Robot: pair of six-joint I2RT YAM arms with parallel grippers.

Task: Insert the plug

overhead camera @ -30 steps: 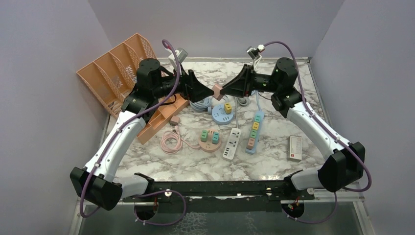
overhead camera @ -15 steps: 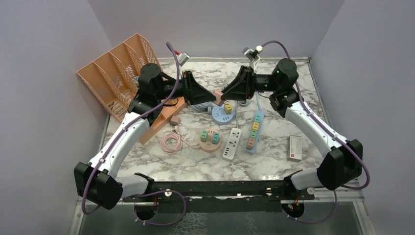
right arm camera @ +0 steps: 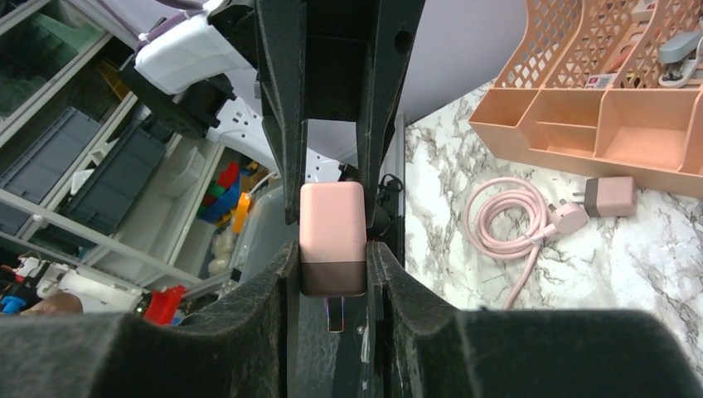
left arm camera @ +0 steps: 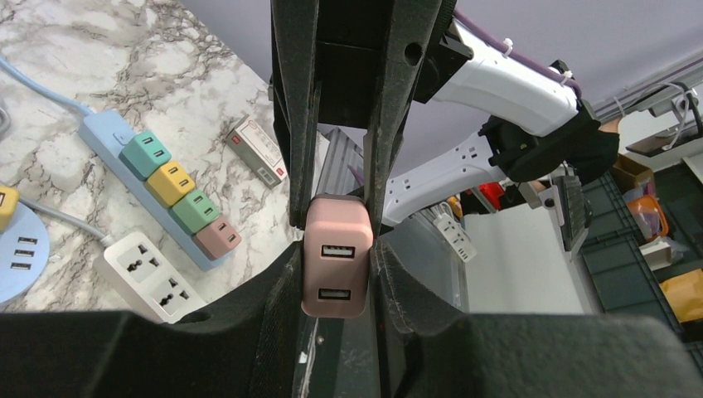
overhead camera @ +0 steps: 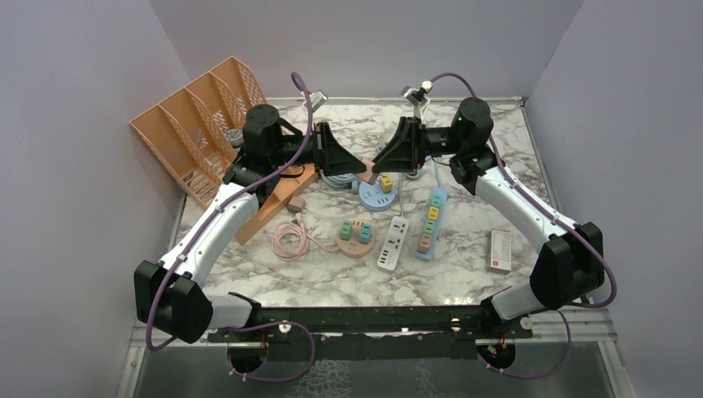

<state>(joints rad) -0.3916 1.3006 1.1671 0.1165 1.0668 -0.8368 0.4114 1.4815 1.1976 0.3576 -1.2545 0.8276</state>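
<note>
Fingers (left arm camera: 278,315) of the left gripper (left arm camera: 336,261) are nearly closed and press both flanks of the pink plug (left arm camera: 336,265) at bottom centre of the left wrist view, its two USB ports facing that camera. From the top of that frame the right gripper (overhead camera: 378,163) reaches down, its fingers narrowed onto the same body. Both pairs appear to be on it at once, and which one bears the load cannot be told. In the right wrist view the plug sits low centre, with what looks like a prong showing beneath it. From above, the two grippers meet tip to tip in the upper middle. The plug is held off the table (overhead camera: 464,278) near the round blue socket hub (overhead camera: 377,195), and the blue power strip (overhead camera: 431,217) and white power strip (overhead camera: 393,242) lie lower right of it. This looks like a hand-over between arms, with insertion not yet begun. Next, one gripper should let go and clear away, then the holder must turn the prongs toward a free socket
</note>
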